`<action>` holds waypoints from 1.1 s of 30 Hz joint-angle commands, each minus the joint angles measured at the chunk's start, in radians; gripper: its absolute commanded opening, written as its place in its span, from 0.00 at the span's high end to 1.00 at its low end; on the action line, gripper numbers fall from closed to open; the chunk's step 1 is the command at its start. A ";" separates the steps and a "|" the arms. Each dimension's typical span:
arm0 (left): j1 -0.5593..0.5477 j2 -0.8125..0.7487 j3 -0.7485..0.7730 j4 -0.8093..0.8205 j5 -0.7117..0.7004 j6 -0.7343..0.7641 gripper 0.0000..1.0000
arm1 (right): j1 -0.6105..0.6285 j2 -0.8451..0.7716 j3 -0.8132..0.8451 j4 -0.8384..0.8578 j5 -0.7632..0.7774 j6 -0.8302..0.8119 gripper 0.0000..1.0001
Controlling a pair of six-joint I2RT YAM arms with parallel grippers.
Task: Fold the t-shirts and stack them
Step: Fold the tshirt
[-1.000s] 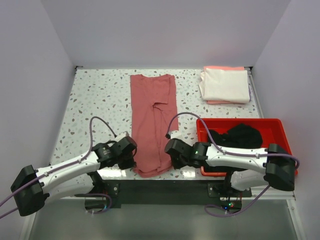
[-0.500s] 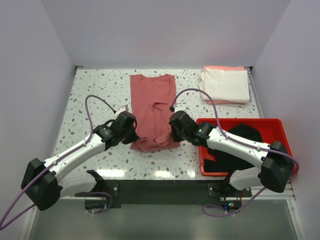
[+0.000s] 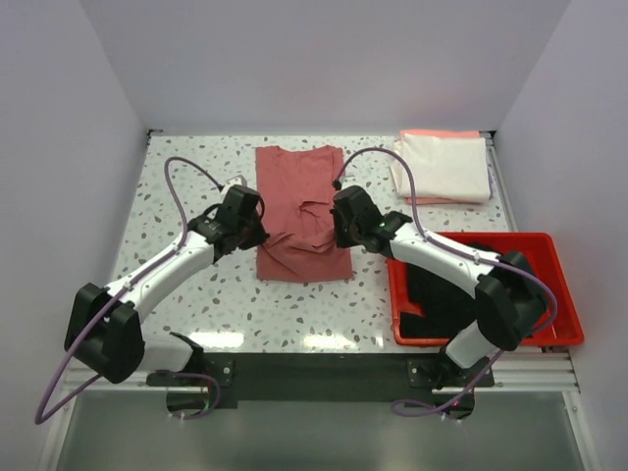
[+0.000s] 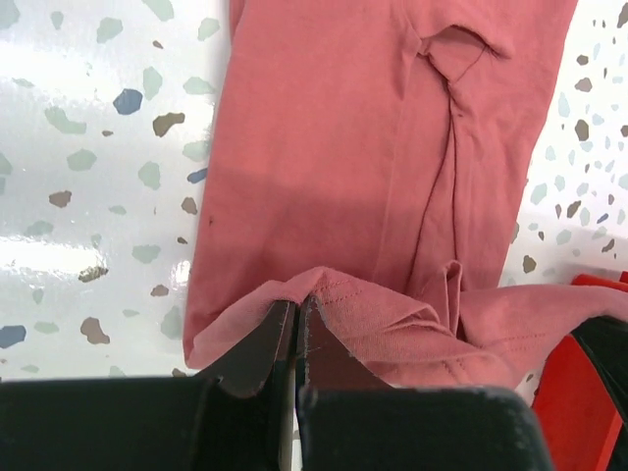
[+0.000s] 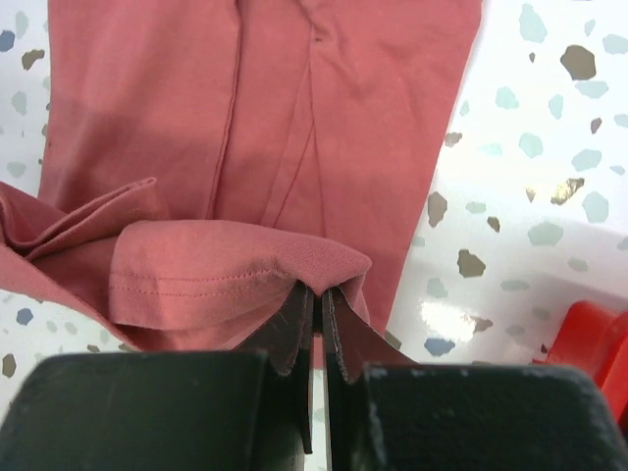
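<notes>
One rose-red t-shirt [image 3: 299, 186] on speckled table [image 3: 182, 177], lilac walls [image 3: 324, 59].

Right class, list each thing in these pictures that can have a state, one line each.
rose-red t-shirt, folded lengthwise into a strip, near hem lifted.
left end effector, shut on the rose-red t-shirt's hem.
right end effector, shut on the same hem.
cream-white t-shirt, folded, lying on the peach-pink t-shirt.
peach-pink t-shirt, folded, under it.
black t-shirt, crumpled in the red tray.
</notes>
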 commanded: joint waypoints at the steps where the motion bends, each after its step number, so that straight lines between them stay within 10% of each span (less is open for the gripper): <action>1: 0.034 0.022 0.054 0.060 0.001 0.051 1.00 | -0.032 0.031 0.070 0.067 -0.031 -0.030 1.00; 33: 0.190 0.340 0.203 0.152 0.157 0.144 1.00 | -0.168 0.304 0.289 0.073 -0.088 -0.088 1.00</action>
